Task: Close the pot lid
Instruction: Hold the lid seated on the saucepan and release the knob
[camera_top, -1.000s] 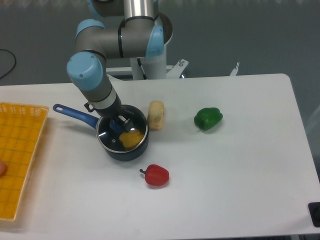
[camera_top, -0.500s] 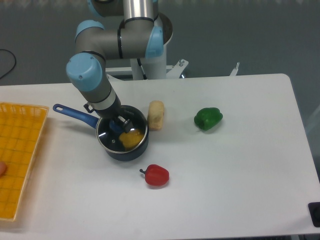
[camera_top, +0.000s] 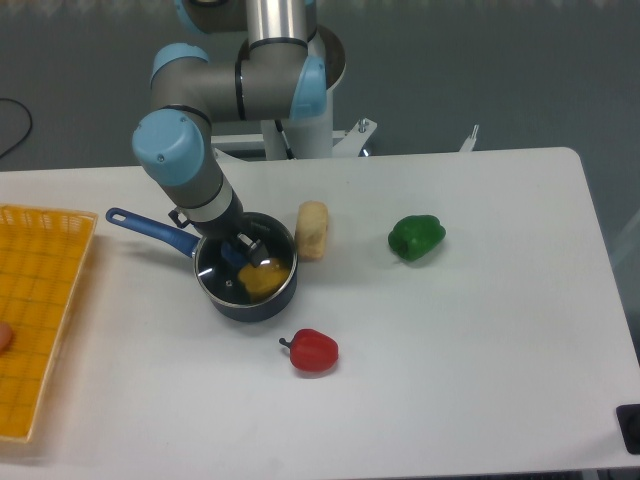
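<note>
Gripper (camera_top: 243, 250): over the pot, at the lid's blue knob; grip cannot be told
Lid (camera_top: 240, 270): lying on the pot
Pot (camera_top: 246, 292): table's left half, handle pointing left, yellow item inside
Red pepper (camera_top: 313, 350): near pot, front-right
Green pepper (camera_top: 416, 237): well right of pot

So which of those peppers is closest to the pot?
The yellow pepper: it lies inside the pot itself, under the end effector. The red pepper sits on the table just below the pot, and the green pepper lies farther right.

arm (camera_top: 215, 95): silver-grey tubes | joint caps: light blue | wrist: dark grey
</note>
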